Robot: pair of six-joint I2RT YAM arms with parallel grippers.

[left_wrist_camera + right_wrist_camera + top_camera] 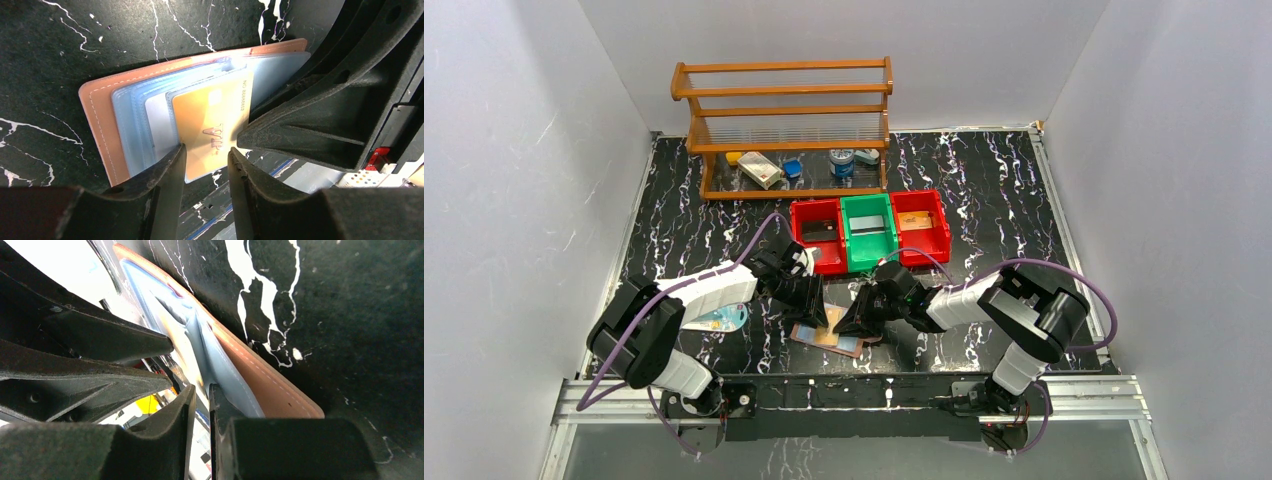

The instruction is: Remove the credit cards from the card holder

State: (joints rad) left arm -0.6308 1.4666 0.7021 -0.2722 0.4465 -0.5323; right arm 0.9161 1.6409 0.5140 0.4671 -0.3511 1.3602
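The card holder [822, 339] lies open on the table, reddish-brown leather [97, 125] with pale bluish clear pockets [222, 365]. An orange-gold credit card [205, 120] marked VIP sticks out of a pocket. My left gripper [206, 160] is open, its fingertips on either side of that card's near end, with nothing clamped. My right gripper [201, 390] shows a narrow gap with nothing in it. One of its fingers lies against the clear pocket's edge and reaches in over the holder [300, 130]. A pale blue card [719, 320] lies on the table by the left arm.
Red [817, 232], green [868, 230] and red [921, 225] bins stand just behind the holder. A wooden rack [784, 120] with small items is at the back. White walls close in both sides. Both grippers [822, 315] [852, 322] crowd the holder.
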